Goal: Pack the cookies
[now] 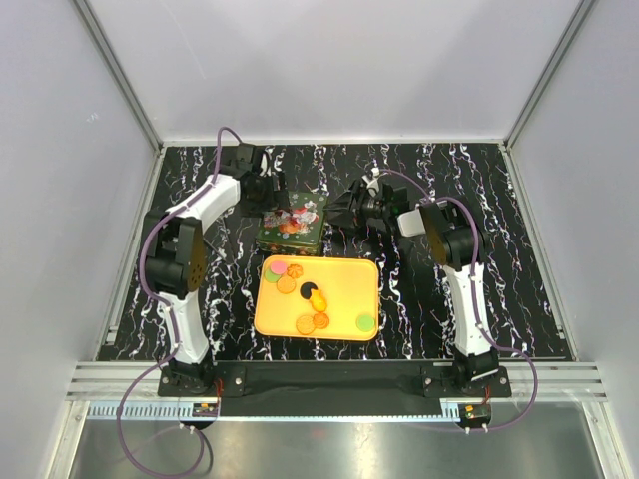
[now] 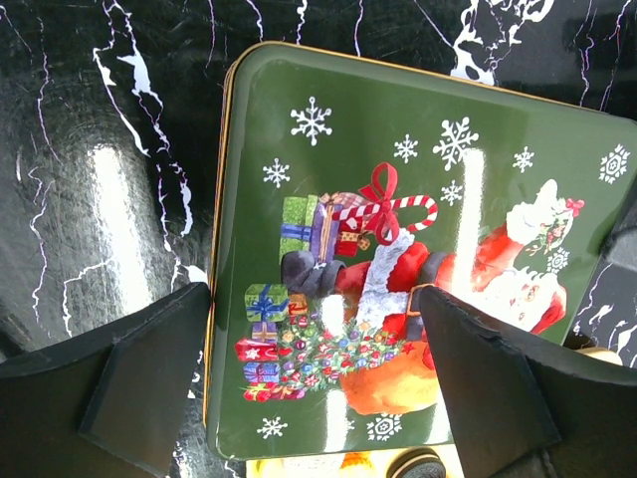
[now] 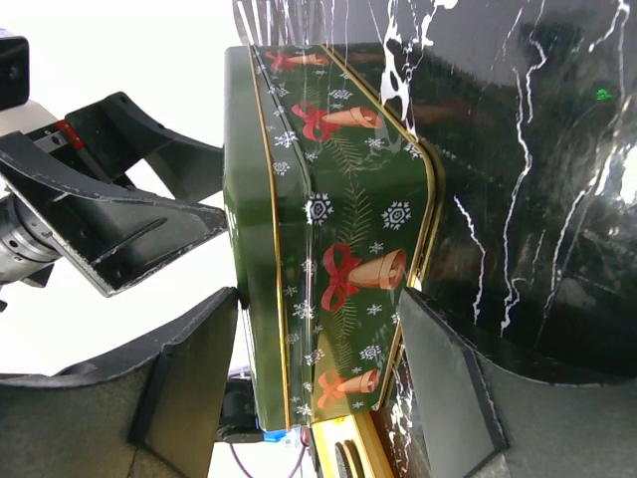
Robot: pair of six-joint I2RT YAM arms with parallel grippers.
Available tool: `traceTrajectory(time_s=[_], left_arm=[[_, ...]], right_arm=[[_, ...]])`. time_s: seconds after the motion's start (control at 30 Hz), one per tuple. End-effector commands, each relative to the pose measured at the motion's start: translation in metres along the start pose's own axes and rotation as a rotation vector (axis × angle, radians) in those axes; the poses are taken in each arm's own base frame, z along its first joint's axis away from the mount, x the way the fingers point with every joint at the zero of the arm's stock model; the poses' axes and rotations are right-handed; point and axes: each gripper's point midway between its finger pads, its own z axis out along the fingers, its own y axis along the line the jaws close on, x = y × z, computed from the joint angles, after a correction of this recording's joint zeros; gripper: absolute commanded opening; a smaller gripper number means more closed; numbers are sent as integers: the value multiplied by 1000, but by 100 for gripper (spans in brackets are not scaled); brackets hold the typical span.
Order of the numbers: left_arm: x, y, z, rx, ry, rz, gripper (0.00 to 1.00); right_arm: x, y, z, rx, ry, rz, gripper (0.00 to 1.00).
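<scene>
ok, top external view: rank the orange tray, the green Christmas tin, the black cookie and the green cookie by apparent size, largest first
1. orange tray
2. green tin, clearly smaller than the tray
3. black cookie and green cookie: both tiny and look alike, so not ranked against each other

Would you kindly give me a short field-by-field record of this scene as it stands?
tin: green, Christmas print, on the table just behind the tray
lid: on, so the inside is hidden
tray: orange, holds the cookies
cookies: about eight, loose on the tray, mostly orange
left gripper: open, above the lid
right gripper: jaws astride the tin's side; whether it grips is unclear
</scene>
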Motion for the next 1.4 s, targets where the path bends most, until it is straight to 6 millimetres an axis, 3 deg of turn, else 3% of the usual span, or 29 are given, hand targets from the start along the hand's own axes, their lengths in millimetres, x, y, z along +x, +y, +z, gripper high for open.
traceTrajectory(time_s=[0.0, 0.1, 0.27, 0.43, 0.6, 0.9, 1.13, 1.37], left_arm=[[-13, -7, -1, 5, -25, 32, 93], [-13, -10, 0, 6, -20, 38, 93], [-9, -14, 5, 7, -7, 43, 93], [-2, -13, 11, -4, 9, 42, 93], [4, -10, 13, -15, -2, 7, 93], [12, 1, 18, -60, -17, -50, 93], [8, 0, 14, -68, -33, -64, 93], [9, 1, 12, -71, -35, -66, 93]], right_arm=[[-16, 33, -1, -13, -38, -88, 73], [-18, 31, -1, 4, -45, -91, 71], [-19, 27, 0, 21, -50, -88, 59], [-16, 21, 2, 42, -47, -93, 55], [-3, 32, -3, 35, -29, -141, 71], [33, 45, -23, 10, 39, -194, 81], [67, 44, -14, 32, 123, -228, 78], [83, 16, -8, 89, 154, -180, 68]])
